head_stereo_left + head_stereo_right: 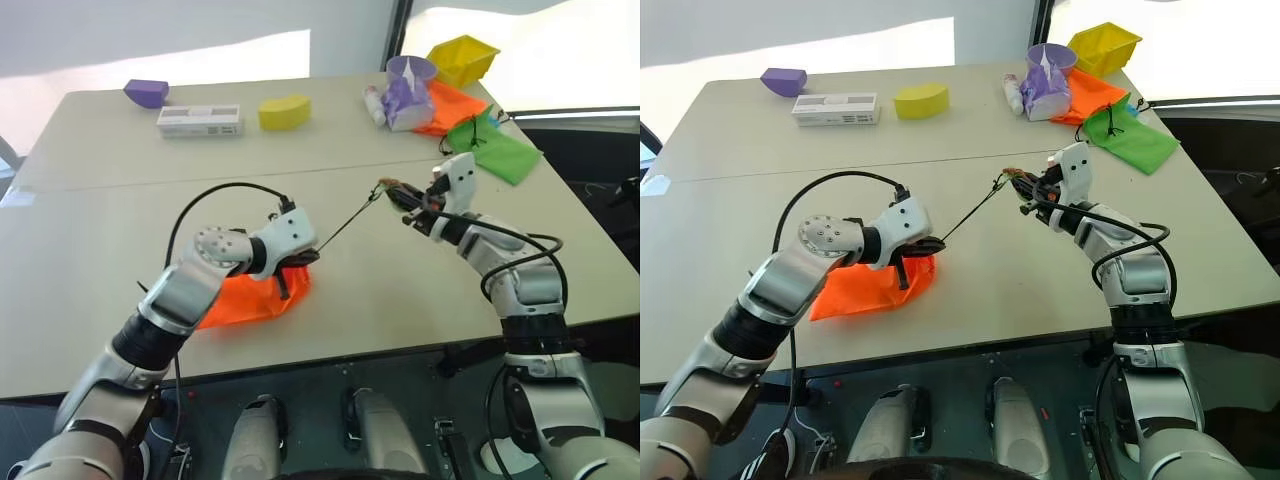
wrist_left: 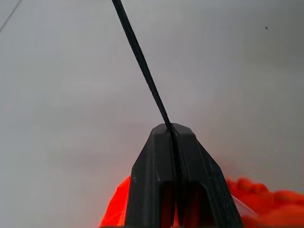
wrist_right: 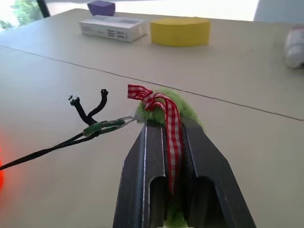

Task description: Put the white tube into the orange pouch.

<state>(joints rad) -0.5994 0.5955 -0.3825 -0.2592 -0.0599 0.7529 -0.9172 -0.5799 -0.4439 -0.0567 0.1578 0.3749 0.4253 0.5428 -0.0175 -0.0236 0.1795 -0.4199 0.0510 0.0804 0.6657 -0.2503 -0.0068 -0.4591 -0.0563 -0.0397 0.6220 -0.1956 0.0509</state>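
The orange pouch [image 1: 252,298] lies crumpled on the near half of the table [image 1: 120,230], at about seven o'clock from the table's middle, and the left claw [image 1: 300,262] sits right on its upper edge with its fingers pressed together on the dark cord [image 1: 350,222] where it leaves the fabric. That cord runs taut up toward two o'clock to the right claw [image 1: 408,200], which is closed around the fuzzy green pom [image 3: 164,109] at the cord's end (a little red-and-white checked ribbon [image 3: 164,111] is pinched in there with it). The cord's frayed black tips stick out just beside the pom. I cannot see the white tube itself; the pouch looks bunched and bulging beneath the left claw, and whether the tube is inside I cannot tell. At the far end of the table, between ten and twelve o'clock, stand a yellow block [image 1: 284,112], a white box [image 1: 198,120] and a purple block [image 1: 147,93]. Off at one to two o'clock sit a lilac cup [image 1: 410,92] with a small whitish tube [image 1: 374,104] beside it, a duller orange pouch [image 1: 455,105], a green pouch [image 1: 495,150] and a yellow bin [image 1: 462,58].
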